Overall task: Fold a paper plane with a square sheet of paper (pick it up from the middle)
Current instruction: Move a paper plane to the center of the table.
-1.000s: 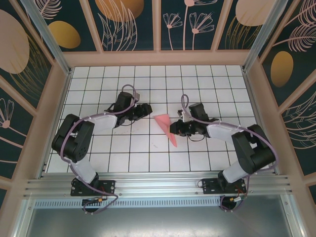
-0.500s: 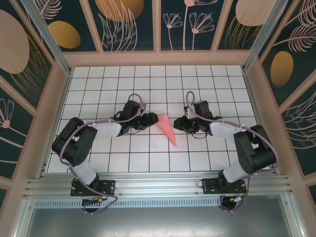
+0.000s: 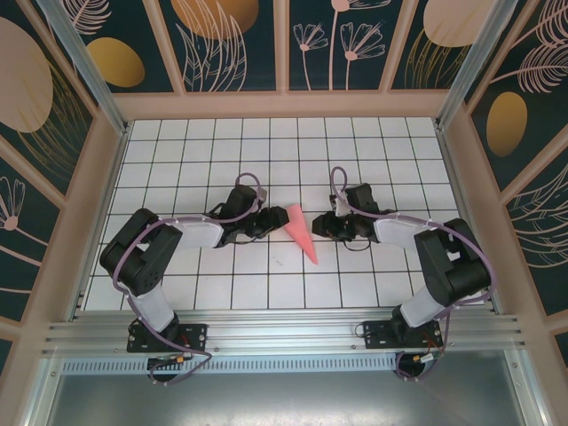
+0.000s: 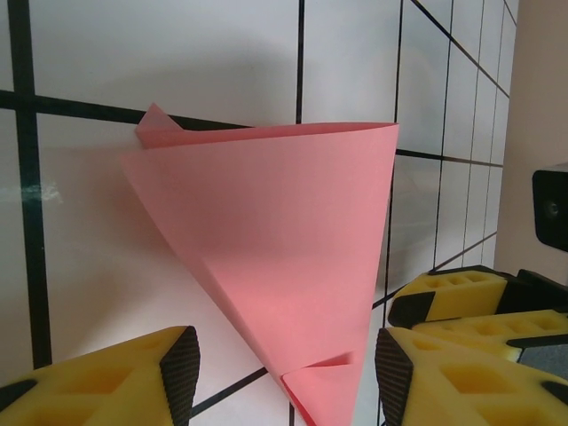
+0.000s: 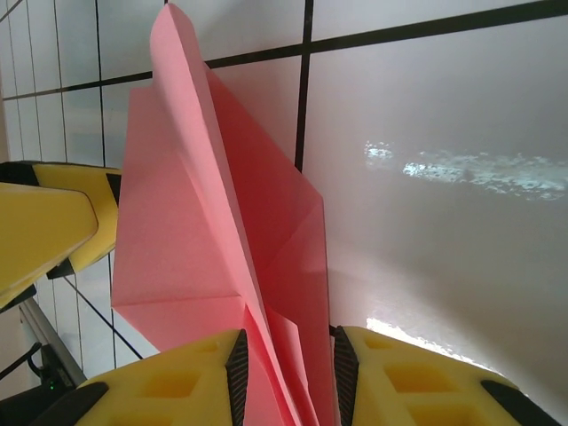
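White grid tabletop [image 3: 355,142] inside dark floral panels [image 3: 231,44], aluminium rail [image 3: 284,333] along the near edge; paper plane [image 3: 301,234] lies mid-table as a narrow pink dart, wide end far, sharp tip toward the rail; left gripper [image 3: 269,222] is just beside its left edge and right gripper [image 3: 319,226] just beside its right, so the two heads face each other across the paper and crowd it from both sides; left wrist view: jaws released, yellow fingers [image 4: 106,382] spread wide, the plane's folded corner between them with a gap either side; right wrist view: folded layers stand between the pads [image 5: 238,373] and fill the gap, can't tell whether pinched or loose; vs one second ago: left gripper was already just off the paper's left edge and has now moved slightly closer; right gripper overlapped the paper's right edge and has backed off slightly; paper looks narrower, tip on the same tile.
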### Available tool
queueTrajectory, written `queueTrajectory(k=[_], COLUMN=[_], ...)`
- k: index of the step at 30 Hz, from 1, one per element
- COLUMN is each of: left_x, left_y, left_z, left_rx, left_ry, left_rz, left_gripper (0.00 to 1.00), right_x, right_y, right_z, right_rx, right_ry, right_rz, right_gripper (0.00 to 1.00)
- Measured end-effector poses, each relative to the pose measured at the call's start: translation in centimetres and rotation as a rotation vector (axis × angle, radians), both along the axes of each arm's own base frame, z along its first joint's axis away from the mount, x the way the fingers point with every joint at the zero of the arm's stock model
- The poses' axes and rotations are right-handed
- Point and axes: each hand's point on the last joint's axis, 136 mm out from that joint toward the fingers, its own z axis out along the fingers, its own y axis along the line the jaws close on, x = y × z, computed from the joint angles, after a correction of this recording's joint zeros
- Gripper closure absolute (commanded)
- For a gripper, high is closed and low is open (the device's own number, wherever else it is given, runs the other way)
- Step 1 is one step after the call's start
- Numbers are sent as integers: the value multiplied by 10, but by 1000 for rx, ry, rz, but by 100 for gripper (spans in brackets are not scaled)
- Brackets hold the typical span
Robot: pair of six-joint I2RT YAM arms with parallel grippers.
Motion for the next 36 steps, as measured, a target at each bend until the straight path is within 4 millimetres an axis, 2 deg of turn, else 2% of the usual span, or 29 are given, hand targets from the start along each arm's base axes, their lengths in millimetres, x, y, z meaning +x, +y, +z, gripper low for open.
queueTrajectory(k=[7, 13, 18, 27, 31, 36], left_x=[-2, -6, -10, -11, -12, -13], left_y=[1, -4, -6, -7, -6, -5], left_z=[-5, -5, -15, -16, -17, -19], left_rx=[20, 18, 30, 30, 36, 47], left_ry=[4, 13, 35, 43, 41, 41], left_rz=[22, 18, 12, 12, 7, -1], left_gripper=[42, 42, 45, 70, 77, 85], right_x=[6, 1, 0, -10, -14, -12], right_y=[-3, -5, -4, 8, 12, 14], right_z=[10, 5, 5, -7, -16, -14], right_rx=[-13, -21, -14, -11, -23, -21], right_ry=[-57, -48, -48, -11, 14, 2], right_rz=[-11, -7, -1, 45, 63, 69], right_gripper=[67, 67, 67, 66, 66, 67])
